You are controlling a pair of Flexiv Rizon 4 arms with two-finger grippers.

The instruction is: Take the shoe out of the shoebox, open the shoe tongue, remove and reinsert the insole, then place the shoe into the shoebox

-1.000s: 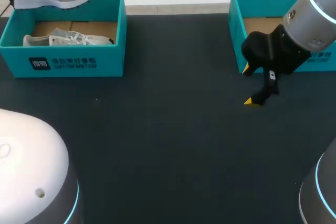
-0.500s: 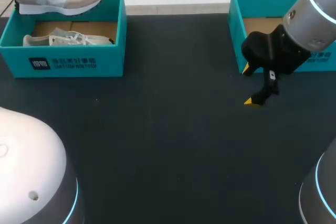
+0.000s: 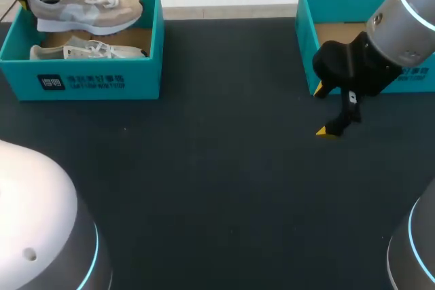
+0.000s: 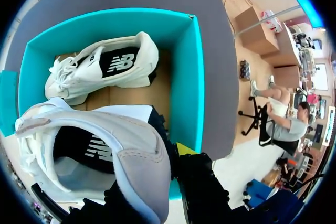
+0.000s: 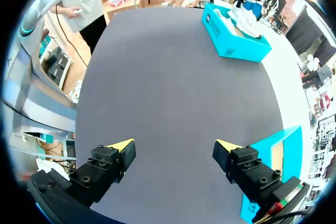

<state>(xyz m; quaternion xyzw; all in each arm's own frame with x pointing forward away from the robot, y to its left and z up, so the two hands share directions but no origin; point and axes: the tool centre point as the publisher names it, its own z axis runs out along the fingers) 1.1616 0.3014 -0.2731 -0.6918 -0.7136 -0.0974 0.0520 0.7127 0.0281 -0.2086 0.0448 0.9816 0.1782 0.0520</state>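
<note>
Shoe (image 3: 88, 8) lengthwise left-right, toe rightward

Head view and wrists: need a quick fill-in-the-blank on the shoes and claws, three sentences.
1. The left claw holds a shoe by its ____.
2. A second shoe lies ____ the shoebox.
3. The right claw is ____ and holds nothing.
Missing words: heel; inside; open.
</note>
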